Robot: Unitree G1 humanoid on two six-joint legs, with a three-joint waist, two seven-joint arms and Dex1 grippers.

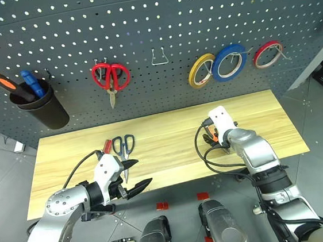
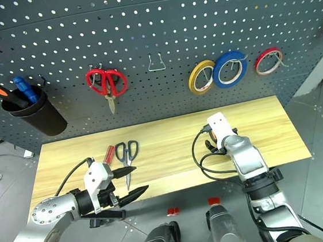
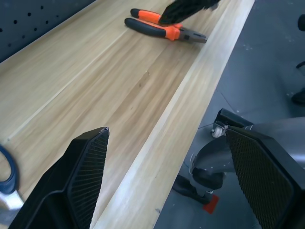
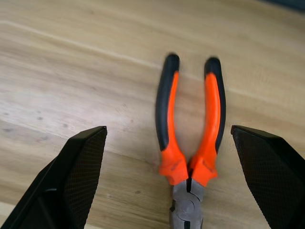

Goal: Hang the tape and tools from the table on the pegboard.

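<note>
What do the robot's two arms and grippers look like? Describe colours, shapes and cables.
Both arms have rounded silver-grey metal shells with black joints. Each wrist carries a white block, and looped black cables run along the forearms. The left gripper and the right gripper each have two black, tapered fingers with finely ribbed inner pads.

The worktop (image 4: 71, 71) is pale wood-grain, smooth with a soft sheen. Between the right hand's (image 4: 171, 181) fingers (image 4: 78, 176), matt black with fine cross-hatched pads, lie pliers (image 4: 190, 143) with rubbery orange-and-black handles and dull grey metal jaws. The pegboard (image 1: 151, 24) looks matt dark grey.
</note>
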